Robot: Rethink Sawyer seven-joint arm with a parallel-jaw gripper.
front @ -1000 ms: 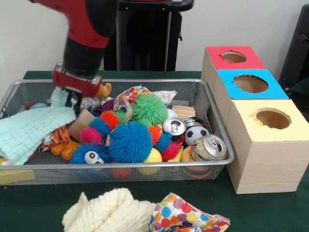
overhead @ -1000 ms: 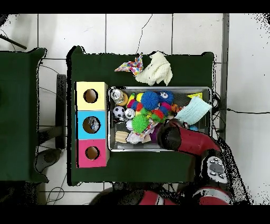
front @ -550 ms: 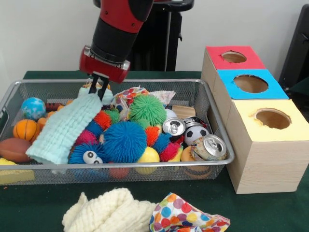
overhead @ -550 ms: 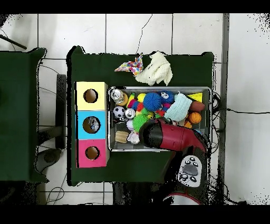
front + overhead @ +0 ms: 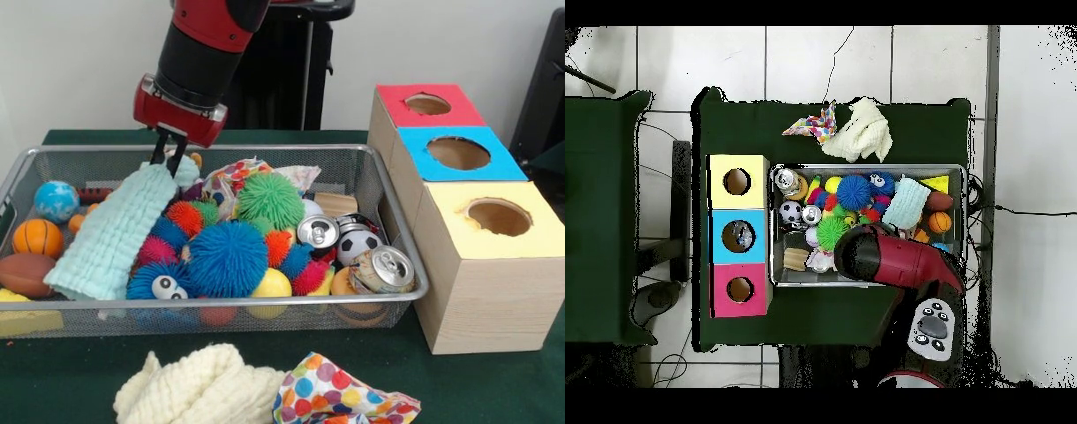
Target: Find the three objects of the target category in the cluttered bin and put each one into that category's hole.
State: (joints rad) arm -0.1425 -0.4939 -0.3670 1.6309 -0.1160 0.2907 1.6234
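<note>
My gripper (image 5: pixel 170 159) hangs over the back left of the wire bin (image 5: pixel 265 311), shut on the top edge of a pale mint cloth (image 5: pixel 119 231). The cloth droops down toward the bin's front left, over the spiky balls. In the overhead view the cloth (image 5: pixel 908 202) lies beside the red arm (image 5: pixel 885 255), which hides the gripper. The bin holds spiky balls in blue (image 5: pixel 229 259) and green (image 5: pixel 270 198), two cans (image 5: pixel 383 269), a soccer ball (image 5: pixel 357 244) and a basketball (image 5: pixel 37 237). The red (image 5: pixel 428 104), blue (image 5: pixel 459 153) and yellow (image 5: pixel 499 216) holes top the boxes on the right.
A cream knitted cloth (image 5: pixel 199 384) and a polka-dot cloth (image 5: pixel 340 393) lie on the green table in front of the bin. A brown football (image 5: pixel 25 274) and a globe ball (image 5: pixel 56 200) sit at the bin's left end. A wooden block (image 5: pixel 335 203) lies near the back.
The arm swung from the bin's left end toward the middle, lifting the mint cloth off the left side and uncovering the balls there. In the last half second it shifted slightly left and up.
</note>
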